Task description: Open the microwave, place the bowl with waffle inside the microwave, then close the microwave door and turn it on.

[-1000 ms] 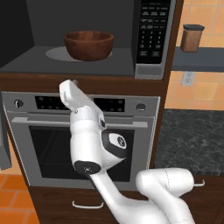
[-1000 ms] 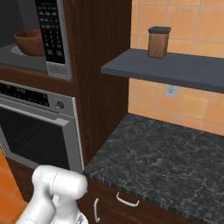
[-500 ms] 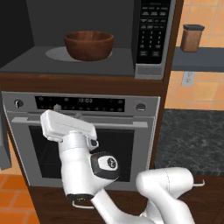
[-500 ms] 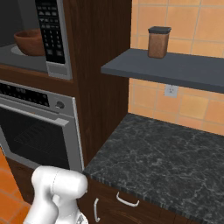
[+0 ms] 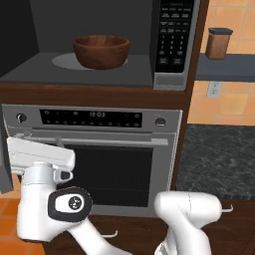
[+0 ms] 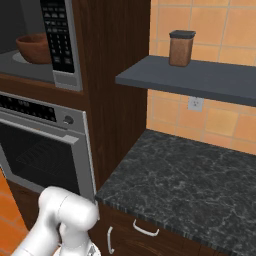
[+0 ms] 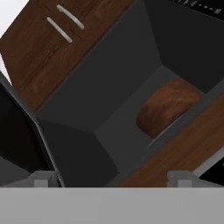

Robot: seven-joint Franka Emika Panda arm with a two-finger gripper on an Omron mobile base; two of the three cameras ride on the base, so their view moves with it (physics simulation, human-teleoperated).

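Note:
The microwave (image 5: 99, 74) stands open, its dark inside bare to view and its keypad (image 5: 172, 40) at the right. The reddish-brown bowl (image 5: 101, 51) sits on the grey turntable inside; it also shows as the bowl (image 6: 34, 47) and the bowl (image 7: 168, 109). The waffle is hidden behind the bowl's wall. The microwave door (image 7: 17, 135) is swung out to the left. My gripper (image 7: 112, 178) is open and holds nothing. It looks up into the cavity from below. The white hand (image 5: 40, 157) hangs in front of the oven's left side, well under the bowl.
A silver wall oven (image 5: 114, 164) with a bar handle sits right under the microwave. A brown canister (image 6: 181, 47) stands on the grey shelf (image 6: 200, 80) to the right, above a dark stone counter (image 6: 190, 175). Wooden cabinets with handles (image 7: 65, 22) lie above the microwave.
The hand has dropped from the microwave's lower edge down and to the left, in front of the oven. The bowl has stayed in place. The gripper has stayed open.

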